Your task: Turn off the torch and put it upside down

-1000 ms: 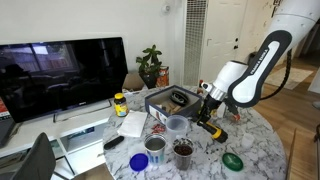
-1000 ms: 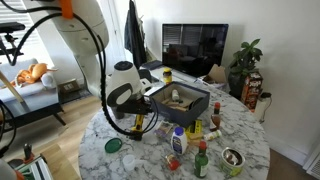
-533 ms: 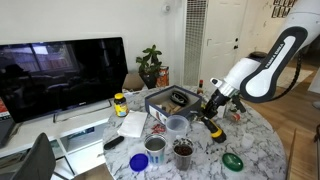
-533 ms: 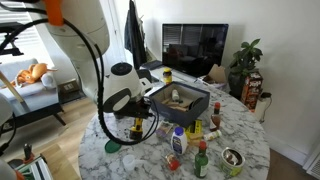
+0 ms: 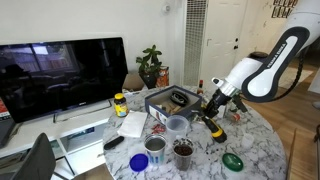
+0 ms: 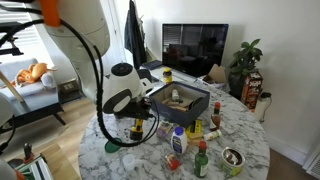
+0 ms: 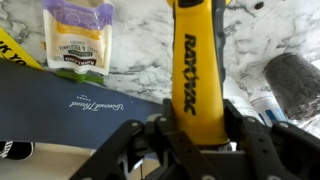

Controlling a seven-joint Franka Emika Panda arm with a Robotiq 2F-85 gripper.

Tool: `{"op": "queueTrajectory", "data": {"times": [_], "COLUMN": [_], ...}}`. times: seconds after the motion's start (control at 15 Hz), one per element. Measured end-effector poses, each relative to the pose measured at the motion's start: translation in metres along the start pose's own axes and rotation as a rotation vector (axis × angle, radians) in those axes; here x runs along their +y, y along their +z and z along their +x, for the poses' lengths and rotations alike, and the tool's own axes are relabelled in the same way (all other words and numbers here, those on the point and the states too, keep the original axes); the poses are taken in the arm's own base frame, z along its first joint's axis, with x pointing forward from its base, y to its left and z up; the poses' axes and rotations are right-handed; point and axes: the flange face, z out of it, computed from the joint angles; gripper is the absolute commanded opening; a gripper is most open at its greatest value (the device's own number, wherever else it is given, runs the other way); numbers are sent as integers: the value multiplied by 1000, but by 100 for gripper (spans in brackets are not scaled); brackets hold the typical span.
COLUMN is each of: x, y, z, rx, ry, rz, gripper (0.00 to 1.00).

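Note:
The torch [image 7: 199, 70] is yellow with black lettering and fills the middle of the wrist view. My gripper [image 7: 200, 128] is shut on its yellow body, one finger on each side. In both exterior views the torch [image 5: 214, 124] [image 6: 136, 128] hangs above the marble table, held by the gripper [image 5: 212, 107] [image 6: 137, 117]. Whether its light is on cannot be told.
A dark tray [image 5: 168, 97] with items sits mid-table. Nearby are a clear cup [image 5: 176, 125], two metal tins [image 5: 156, 145] [image 5: 183, 151], a green lid [image 5: 232, 160], a yellow-lidded jar [image 5: 120, 103], red-capped bottles [image 6: 201, 160] and a purple-labelled packet [image 7: 77, 35]. A TV [image 5: 60, 75] stands behind.
Over the last second the arm swung and the gripper shifted slightly along the table with the torch; in the last half second nothing visibly moved.

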Motion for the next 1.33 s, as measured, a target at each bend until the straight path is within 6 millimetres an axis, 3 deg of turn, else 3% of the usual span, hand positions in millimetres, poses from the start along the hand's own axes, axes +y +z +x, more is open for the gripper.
{"op": "queueTrajectory", "data": {"times": [0.73,1.33], "x": [-11,2], "y": [-6,11], "z": [15,-12], "rx": [178,381], "ry": [-104,-148], "rz": [-1,-1], "gripper": [25,25]}}
